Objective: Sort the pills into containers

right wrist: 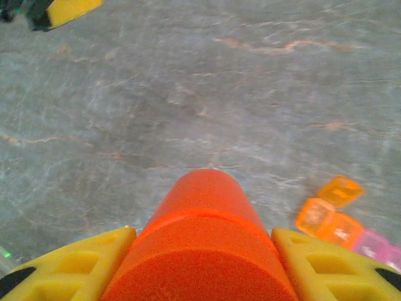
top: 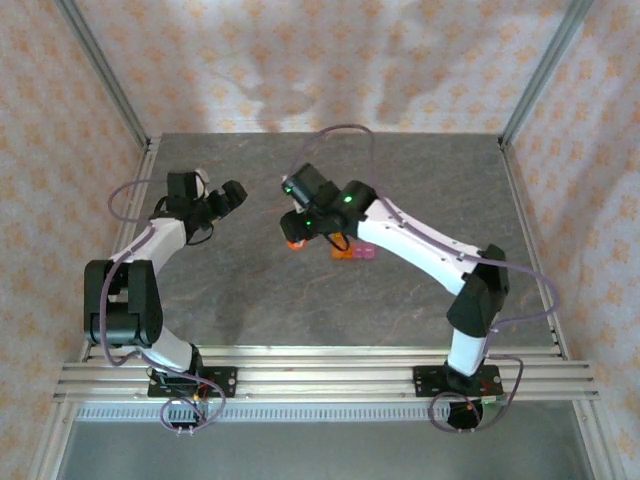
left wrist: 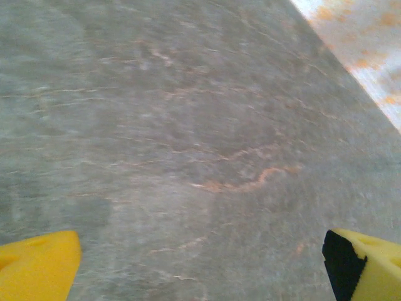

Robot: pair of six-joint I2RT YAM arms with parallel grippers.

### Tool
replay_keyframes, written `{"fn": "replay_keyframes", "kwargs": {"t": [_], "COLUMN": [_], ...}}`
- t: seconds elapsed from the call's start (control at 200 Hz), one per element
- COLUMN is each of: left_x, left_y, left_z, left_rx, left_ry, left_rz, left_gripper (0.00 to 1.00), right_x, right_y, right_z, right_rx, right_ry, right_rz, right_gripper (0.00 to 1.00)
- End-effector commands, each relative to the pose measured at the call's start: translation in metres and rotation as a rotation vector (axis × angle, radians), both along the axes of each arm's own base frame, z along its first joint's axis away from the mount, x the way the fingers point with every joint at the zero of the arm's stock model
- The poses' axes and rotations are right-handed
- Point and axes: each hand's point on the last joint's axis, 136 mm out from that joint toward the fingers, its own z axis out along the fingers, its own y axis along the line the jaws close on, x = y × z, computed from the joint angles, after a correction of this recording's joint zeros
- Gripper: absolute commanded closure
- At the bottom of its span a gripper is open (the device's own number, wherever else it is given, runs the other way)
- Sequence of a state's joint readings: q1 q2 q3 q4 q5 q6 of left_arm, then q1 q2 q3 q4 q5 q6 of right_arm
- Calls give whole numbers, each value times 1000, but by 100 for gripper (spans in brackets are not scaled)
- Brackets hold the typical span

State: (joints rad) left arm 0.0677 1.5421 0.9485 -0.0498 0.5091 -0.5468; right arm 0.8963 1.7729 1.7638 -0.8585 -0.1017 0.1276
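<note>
Lab booth: aluminium frame, patterned fabric walls.

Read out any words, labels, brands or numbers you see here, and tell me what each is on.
None: no text can be read.
The bottle in the right gripper shows plain orange, with no legible label.
The containers show no print that can be made out.

Orange bottle — containers orange to pink — table grey, rust-veined.
</note>
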Motion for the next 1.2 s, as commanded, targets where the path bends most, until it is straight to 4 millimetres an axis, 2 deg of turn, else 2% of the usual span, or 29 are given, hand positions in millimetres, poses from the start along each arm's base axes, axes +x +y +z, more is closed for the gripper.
{"fn": "replay_keyframes", "kwargs": {"t": [0.0,0.105,0.265,0.37,0.505,0.741,0.946,1.196], "left_x": [8,7,0,-4,-11,-35,-52,-69], "left_y": [-10,-33,-65,-86,-114,-166,-211,-238], "left_z": [28,34,53,68,75,72,77,77], "left_rx": [93,113,179,210,250,399,498,587], "left_ry": [-122,-159,-258,-350,-435,-623,-760,-838], "left_rz": [-48,-121,-235,-305,-404,-581,-727,-813], "left_gripper": [0,0,0,0,0,0,0,0], "right_x": [16,30,48,60,70,79,73,63], "right_y": [-34,-65,-103,-119,-133,-138,-132,-121], "right_z": [17,22,30,34,34,20,14,17], "right_rx": [-3,18,99,139,167,233,255,324], "right_ry": [-60,-53,-11,21,76,193,248,302], "right_rz": [-60,-135,-233,-265,-292,-312,-279,-244], "right_gripper": [61,61,60,60,59,60,59,58]}}
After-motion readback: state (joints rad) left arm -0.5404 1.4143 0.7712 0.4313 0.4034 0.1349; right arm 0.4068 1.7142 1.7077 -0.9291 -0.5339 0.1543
